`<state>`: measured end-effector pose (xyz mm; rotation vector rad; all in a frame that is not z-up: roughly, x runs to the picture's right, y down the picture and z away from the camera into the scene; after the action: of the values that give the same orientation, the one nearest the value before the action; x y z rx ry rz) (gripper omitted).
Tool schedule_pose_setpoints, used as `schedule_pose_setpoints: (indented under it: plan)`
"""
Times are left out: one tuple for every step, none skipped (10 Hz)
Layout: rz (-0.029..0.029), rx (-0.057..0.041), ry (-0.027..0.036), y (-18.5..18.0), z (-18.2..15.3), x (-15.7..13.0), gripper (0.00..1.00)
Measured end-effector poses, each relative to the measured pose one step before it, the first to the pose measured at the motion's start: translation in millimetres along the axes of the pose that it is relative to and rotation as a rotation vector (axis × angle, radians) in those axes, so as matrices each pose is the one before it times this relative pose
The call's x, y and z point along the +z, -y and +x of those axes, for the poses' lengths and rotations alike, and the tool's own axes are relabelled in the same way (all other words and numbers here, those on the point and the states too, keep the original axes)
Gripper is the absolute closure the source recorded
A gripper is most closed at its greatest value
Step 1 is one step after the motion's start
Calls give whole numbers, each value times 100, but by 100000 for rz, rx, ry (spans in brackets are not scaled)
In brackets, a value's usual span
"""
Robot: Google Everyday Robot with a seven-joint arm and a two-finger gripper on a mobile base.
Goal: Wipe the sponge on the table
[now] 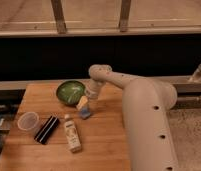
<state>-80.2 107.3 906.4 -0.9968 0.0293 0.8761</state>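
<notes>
The small blue sponge (85, 114) lies on the light-brown wooden table (104, 140), just in front of the green bowl (70, 92). My gripper (83, 103) comes down from the white arm (144, 110) and sits directly over the sponge's top edge, touching or nearly touching it. The gripper's pale tip hides the sponge's far part.
A clear plastic cup (28, 121) stands at the table's left side. Beside it lie a black rectangular bar (46, 129) and a white bottle (71, 133) on its side. A dark ledge and a railing run behind the table.
</notes>
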Motion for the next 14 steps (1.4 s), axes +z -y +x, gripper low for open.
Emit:
schedule_pose_setpoints:
  plan:
    - [-434, -471, -425, -201, -6, 164, 47]
    - [-350, -305, -357, -72, 37, 114, 58]
    - [-318, -259, -137, -63, -29, 92, 65]
    - [-560, -354, -266, -92, -43, 193, 76]
    - [-692, -491, -314, -158, -87, 234, 87]
    - [-539, -325, -203, -93, -36, 132, 96]
    - [-371, -90, -104, 8, 15, 50, 100]
    - [-199, -157, -145, -35, -14, -13, 100]
    - [-22, -73, -56, -23, -40, -75, 100]
    - [235, -59, 22, 9, -24, -171, 100]
    - [1464, 1666, -491, 742, 442, -498, 100]
    - [1005, 1706, -412, 672, 421, -359, 100]
    - [1244, 2097, -684, 829, 606, -364, 100]
    - [1494, 2874, -877, 1035, 780, -421, 100]
